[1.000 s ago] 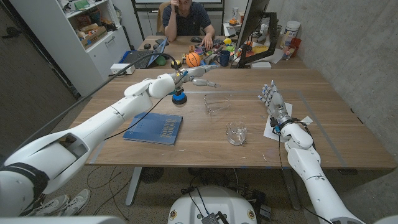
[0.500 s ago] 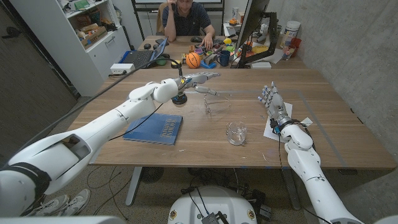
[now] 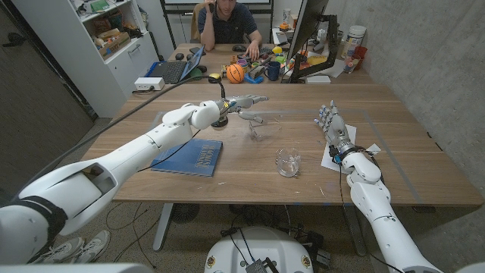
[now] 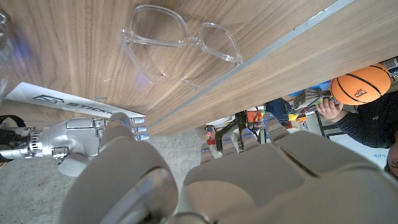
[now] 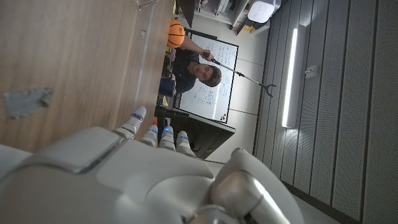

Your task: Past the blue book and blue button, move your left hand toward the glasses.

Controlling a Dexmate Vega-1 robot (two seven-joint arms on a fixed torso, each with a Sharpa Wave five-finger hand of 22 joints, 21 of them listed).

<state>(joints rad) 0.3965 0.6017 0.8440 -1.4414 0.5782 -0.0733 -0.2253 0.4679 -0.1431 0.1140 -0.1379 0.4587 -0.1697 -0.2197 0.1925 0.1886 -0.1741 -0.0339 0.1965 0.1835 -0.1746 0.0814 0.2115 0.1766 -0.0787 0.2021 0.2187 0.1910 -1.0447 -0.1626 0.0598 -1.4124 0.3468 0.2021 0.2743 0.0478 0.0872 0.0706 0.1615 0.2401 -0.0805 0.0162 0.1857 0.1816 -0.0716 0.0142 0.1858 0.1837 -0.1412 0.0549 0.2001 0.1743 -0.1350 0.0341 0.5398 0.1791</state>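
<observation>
- In the head view the left hand (image 3: 244, 100) is seen at upper centre, fingers (image 3: 258, 98) extended and apart, nothing grasped, above the counter (image 3: 394, 163) just up and left of the glasses (image 3: 256, 126)
- One pair of clear glasses is counted; in the left wrist view the glasses (image 4: 181, 42) are shown at the upper middle, both lenses plain on the wood grain, apart from that hand (image 4: 249, 180)
- One blue book (image 3: 187, 156) lies left of centre in the head view, below the left forearm
- One clear glass (image 3: 288, 161) stands lower right of the glasses
- The blue button cannot be made out behind the left wrist
- One right hand (image 3: 334, 126) is seen at the right on its edge beside a white sheet (image 3: 330, 158), fingers straight, released
- In the right wrist view a person (image 5: 194, 70) and an orange ball (image 5: 176, 32) are shown beyond the counter edge
</observation>
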